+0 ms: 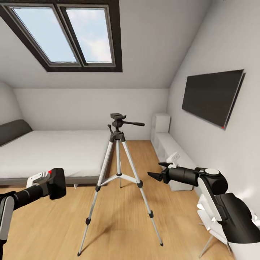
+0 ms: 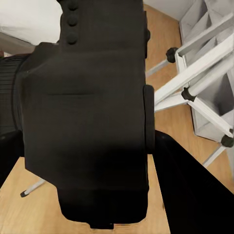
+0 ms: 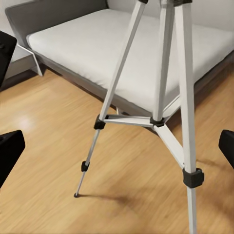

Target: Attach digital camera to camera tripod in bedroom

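Observation:
The camera tripod stands upright on the wooden floor mid-room, its silver legs spread and its black head with the long handle on top. Its legs also appear in the left wrist view and the right wrist view. My left gripper is shut on the digital camera, held low to the left of the tripod with the red button on top. The camera's black body looms close between the dark fingers. My right gripper hangs open to the right of the tripod legs, holding nothing.
The low white bed lies behind and to the left of the tripod. White low shelving runs along the right wall under a dark wall screen. A white chair sits at the lower right. The skylight is overhead.

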Motion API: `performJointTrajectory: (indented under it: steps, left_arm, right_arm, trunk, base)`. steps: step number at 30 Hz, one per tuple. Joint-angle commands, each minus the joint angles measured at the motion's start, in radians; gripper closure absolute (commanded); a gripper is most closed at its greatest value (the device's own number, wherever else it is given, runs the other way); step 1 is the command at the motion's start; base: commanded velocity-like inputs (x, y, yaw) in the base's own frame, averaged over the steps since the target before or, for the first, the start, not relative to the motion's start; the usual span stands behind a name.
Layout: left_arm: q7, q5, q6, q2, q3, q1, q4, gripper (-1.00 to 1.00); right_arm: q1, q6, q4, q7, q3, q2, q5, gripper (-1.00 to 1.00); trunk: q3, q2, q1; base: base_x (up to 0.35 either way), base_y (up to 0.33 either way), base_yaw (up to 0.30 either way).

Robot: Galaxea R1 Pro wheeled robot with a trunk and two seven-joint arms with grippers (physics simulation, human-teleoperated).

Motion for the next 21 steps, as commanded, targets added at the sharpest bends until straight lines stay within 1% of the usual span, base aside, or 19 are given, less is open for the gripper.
performJointTrajectory:
  steps: [1, 3, 7, 19, 21]
  left_arm:
    - [0.005, 0.008, 0.007, -0.002, 0.011, -0.006, 0.005, 1.00]
    - [0.013, 0.009, 0.007, -0.004, 0.025, -0.013, 0.015, 1.00]
    - [0.023, 0.009, 0.007, -0.008, 0.043, -0.022, 0.029, 1.00]
    - [0.027, 0.009, 0.007, -0.006, 0.060, -0.025, 0.036, 1.00]
    - [0.028, 0.008, 0.007, -0.003, 0.078, -0.025, 0.037, 1.00]
  right_arm:
    - [0.000, 0.008, 0.000, -0.006, 0.004, 0.001, -0.009, -1.00]
    - [0.001, 0.009, 0.000, -0.009, 0.010, 0.003, -0.008, -1.00]
    - [0.003, 0.010, 0.001, -0.010, 0.017, 0.005, -0.008, -1.00]
    - [0.002, 0.009, 0.003, -0.007, 0.019, 0.007, -0.014, -1.00]
    - [0.002, 0.009, 0.005, -0.009, 0.019, 0.008, -0.014, -1.00]
  trunk:
    - [0.002, 0.006, -0.004]
    - [0.008, 0.020, -0.012]
    - [0.021, 0.048, -0.027]
    - [0.058, 0.132, -0.073]
    - [0.065, 0.146, -0.081]
  base:
    - [0.000, 0.000, 0.000]
    - [0.000, 0.000, 0.000]
    - [0.000, 0.000, 0.000]
    - [0.000, 0.000, 0.000]
    - [0.000, 0.000, 0.000]
